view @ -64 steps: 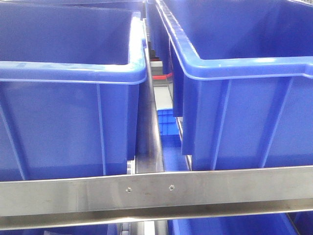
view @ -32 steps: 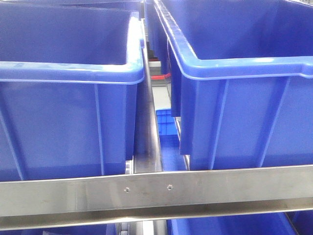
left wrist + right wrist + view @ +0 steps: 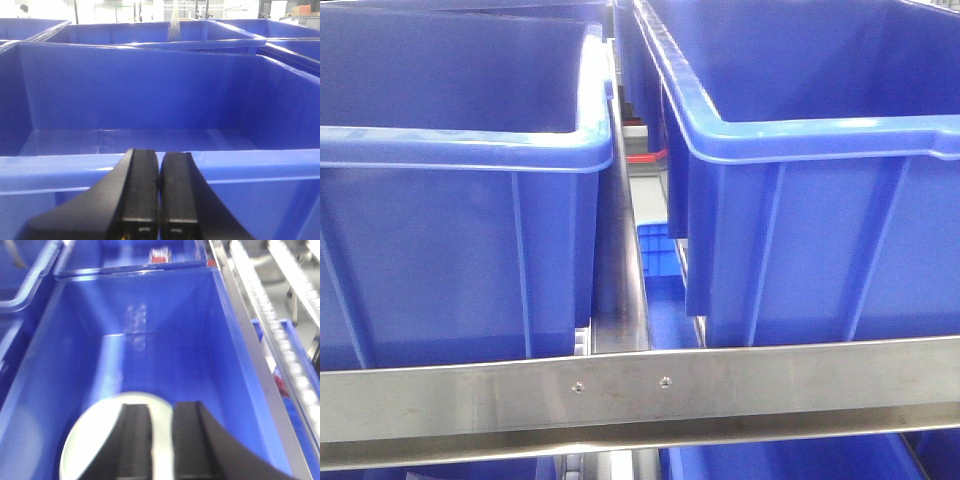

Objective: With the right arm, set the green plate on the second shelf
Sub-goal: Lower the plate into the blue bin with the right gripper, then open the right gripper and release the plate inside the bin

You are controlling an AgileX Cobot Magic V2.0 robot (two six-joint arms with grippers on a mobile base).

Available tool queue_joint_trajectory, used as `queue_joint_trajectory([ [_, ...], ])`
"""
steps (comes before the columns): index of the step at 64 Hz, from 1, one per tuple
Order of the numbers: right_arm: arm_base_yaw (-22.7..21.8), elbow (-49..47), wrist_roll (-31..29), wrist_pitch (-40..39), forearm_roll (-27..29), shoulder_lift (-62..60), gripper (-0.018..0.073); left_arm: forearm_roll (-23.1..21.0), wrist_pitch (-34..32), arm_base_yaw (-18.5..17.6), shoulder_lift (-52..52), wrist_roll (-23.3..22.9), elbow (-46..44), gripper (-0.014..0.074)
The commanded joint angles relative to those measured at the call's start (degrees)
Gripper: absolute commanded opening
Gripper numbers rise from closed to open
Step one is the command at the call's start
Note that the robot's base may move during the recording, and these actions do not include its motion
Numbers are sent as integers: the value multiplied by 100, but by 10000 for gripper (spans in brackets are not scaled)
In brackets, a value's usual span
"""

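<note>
Right gripper (image 3: pixel 161 440) is gripping the green plate (image 3: pixel 95 435), fingers straddling its rim, and the plate is hanging inside a blue bin (image 3: pixel 165 340), above its floor. Left gripper (image 3: pixel 159 172) is sitting with fingers pressed together, holding nothing, at the near rim of another blue bin (image 3: pixel 150 100).

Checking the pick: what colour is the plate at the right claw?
Pale, whitish green plate, blurred; best in right wrist view.
</note>
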Motion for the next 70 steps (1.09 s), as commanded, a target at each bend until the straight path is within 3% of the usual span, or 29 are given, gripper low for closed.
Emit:
queue_joint_trajectory([
  [1,-1,192,-72,-265,-23,-524,158,-32,-478,-13,-100,-14,227,130],
  [8,-1,627,-72,-251,-23,-1296,38,-32,-478,-13,-100,-14,227,130],
  [19,-1,1224,-72,-109,-23,-2162,58,-32,-478,-13,-100,-14,227,130],
  [35,-1,1914,-58,248,-18,-2297,58,-32,-478,-13,-100,-14,227,130],
  [44,-1,2031,54,920,452,-2297,58,-32,-478,-13,-100,-14,227,130],
  [55,-1,2038,54,1407,452,-2297,58,-32,-478,-13,-100,-14,227,130],
  [70,-1,2038,54,1472,452,-2297,58,-32,-478,-13,-100,-14,227,130],
])
